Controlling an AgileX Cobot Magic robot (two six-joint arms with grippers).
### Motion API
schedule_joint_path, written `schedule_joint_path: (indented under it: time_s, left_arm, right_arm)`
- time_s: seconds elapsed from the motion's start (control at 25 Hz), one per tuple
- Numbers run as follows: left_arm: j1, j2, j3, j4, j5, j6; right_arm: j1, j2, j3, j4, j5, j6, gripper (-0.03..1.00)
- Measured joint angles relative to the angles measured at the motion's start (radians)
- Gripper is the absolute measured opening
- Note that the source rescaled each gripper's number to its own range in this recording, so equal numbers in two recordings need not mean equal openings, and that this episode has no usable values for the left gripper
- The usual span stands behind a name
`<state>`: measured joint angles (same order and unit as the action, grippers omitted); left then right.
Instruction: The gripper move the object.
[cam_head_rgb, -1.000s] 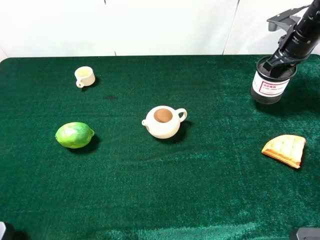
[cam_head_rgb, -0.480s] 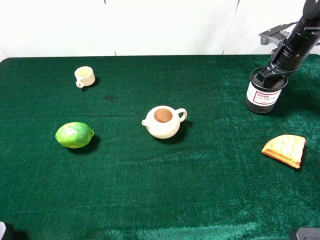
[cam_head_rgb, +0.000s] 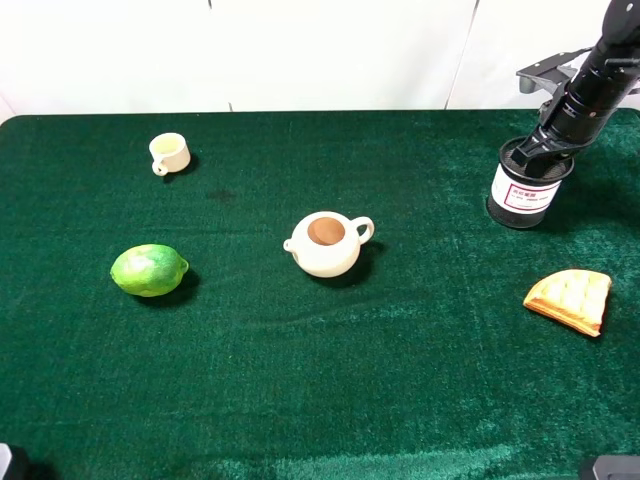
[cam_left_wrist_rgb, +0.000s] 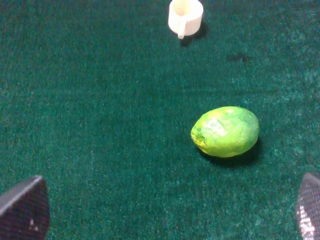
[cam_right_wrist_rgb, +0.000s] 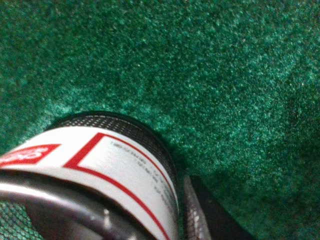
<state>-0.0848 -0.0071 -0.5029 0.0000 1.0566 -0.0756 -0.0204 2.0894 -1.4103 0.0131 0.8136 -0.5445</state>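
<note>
Right claw: positioned at the rim of the cup and pinching its mesh wall. In the right wrist view one dark finger lies against the outer wall, just beside the white label (the opposing finger is hidden). The cup is upright, near the worktop far right corner. Its base touches the cloth.

Taking the teapot as dial centre:
- cup: between 2 and 3 o'clock, well apart
- mug: 10 o'clock
- lime: 9 o'clock

The bread lies at 5 o'clock from the cup.

Left claw: spread wide and holding nothing. Its two fingertips show at opposite edges of the left wrist view, with the lime and mug beyond them.
</note>
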Motion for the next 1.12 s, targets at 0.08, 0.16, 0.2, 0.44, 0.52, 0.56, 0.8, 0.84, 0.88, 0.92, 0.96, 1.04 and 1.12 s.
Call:
schedule_joint_path:
  time_s: [0.08, 0.16, 0.2, 0.44, 0.52, 0.56, 0.8, 0.84, 0.88, 0.92, 0.96, 1.04, 1.12]
  left_arm:
    - [0.000, 0.000, 0.000, 0.000, 0.000, 0.000]
    - [0.000, 0.000, 0.000, 0.000, 0.000, 0.000]
    - [0.000, 0.000, 0.000, 0.000, 0.000, 0.000]
    - [0.000, 0.000, 0.000, 0.000, 0.000, 0.000]
    - [0.000, 0.000, 0.000, 0.000, 0.000, 0.000]
    - [0.000, 0.000, 0.000, 0.000, 0.000, 0.000]
    - [0.000, 0.000, 0.000, 0.000, 0.000, 0.000]
    - [0.000, 0.000, 0.000, 0.000, 0.000, 0.000]
    - [0.000, 0.000, 0.000, 0.000, 0.000, 0.000]
    - [0.000, 0.000, 0.000, 0.000, 0.000, 0.000]
    - [0.000, 0.000, 0.000, 0.000, 0.000, 0.000]
    - [0.000, 0.000, 0.000, 0.000, 0.000, 0.000]
    - [0.000, 0.000, 0.000, 0.000, 0.000, 0.000]
  right_arm:
    - [0.000, 0.000, 0.000, -0.001, 0.000, 0.000, 0.00]
    - [0.000, 0.000, 0.000, -0.003, -0.003, 0.000, 0.03]
    - [0.000, 0.003, 0.000, -0.006, -0.004, 0.000, 0.06]
    - [0.000, 0.012, 0.000, -0.013, 0.008, 0.000, 0.41]
    - [0.000, 0.011, 0.000, -0.013, 0.018, 0.000, 0.51]
    - [0.000, 0.010, 0.000, -0.019, 0.021, 0.000, 0.53]
    - [0.000, -0.028, 0.000, -0.027, 0.037, 0.000, 0.67]
    - [0.000, -0.037, 0.000, -0.030, 0.042, 0.000, 0.71]
    - [0.000, -0.045, 0.000, -0.034, 0.043, 0.000, 0.75]
    - [0.000, -0.055, 0.000, -0.037, 0.043, 0.000, 0.79]
    - [0.000, -0.066, 0.000, -0.040, 0.046, 0.000, 0.82]
    - [0.000, -0.091, 0.000, -0.050, 0.053, 0.000, 0.84]
    - [0.000, -0.124, 0.000, -0.057, 0.074, 0.002, 0.86]
